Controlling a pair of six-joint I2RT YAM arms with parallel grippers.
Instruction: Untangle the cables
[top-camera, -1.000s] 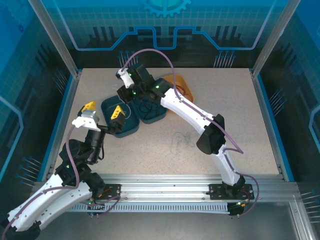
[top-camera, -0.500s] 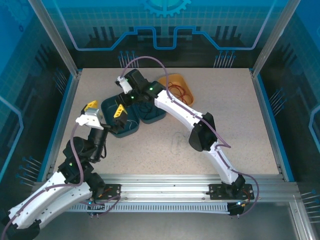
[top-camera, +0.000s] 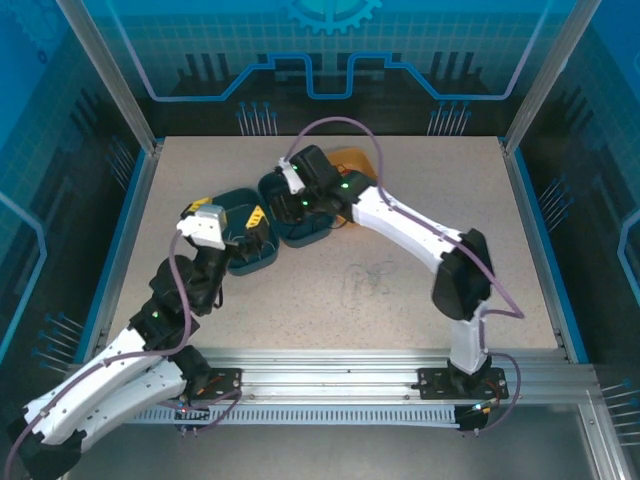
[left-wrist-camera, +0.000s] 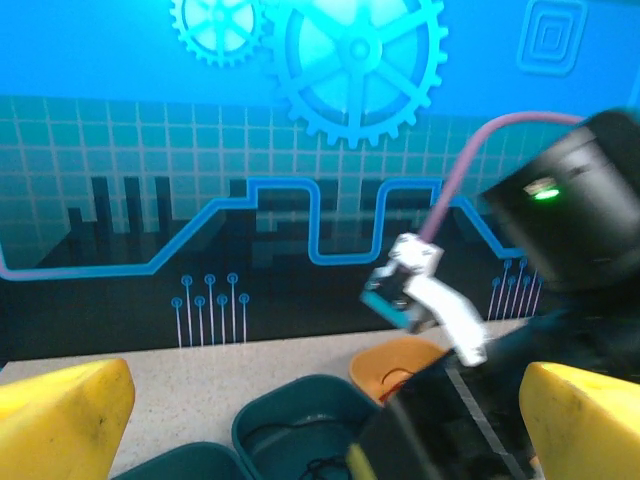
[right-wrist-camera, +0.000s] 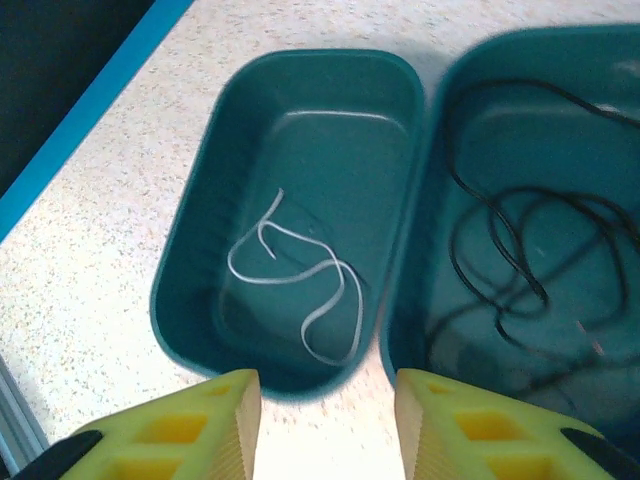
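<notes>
**Right gripper open above two trays of loose cable**

The right gripper (right-wrist-camera: 325, 425) hovered with its yellow fingers apart and nothing between them. Just below and ahead of it sat two dark teal plastic trays, close side by side. In the rounded teal tray (right-wrist-camera: 190, 250) ahead of the finger at the left of the wrist view lay the thin whitish cable (right-wrist-camera: 300, 280), a short loose squiggle flat on the tray floor. In the neighbouring teal tray (right-wrist-camera: 435, 150), ahead of the other finger, lay the thin black cable (right-wrist-camera: 510, 250), longer and crossing itself in several open loops. The left gripper (left-wrist-camera: 322, 385) was spread wide and empty. Beyond it stood a small orange tray (left-wrist-camera: 372, 368), with what seemed a trace of red wire (left-wrist-camera: 395, 378) inside, too small to be sure.

These wires would likely be very light, limp and a little slippery, sagging and trailing when lifted. The whitish one looked best pinched at a raised bend near its middle. The black one looked best taken at a free end or an outer loop, since a grab into the crossings could tighten a snag.
</notes>
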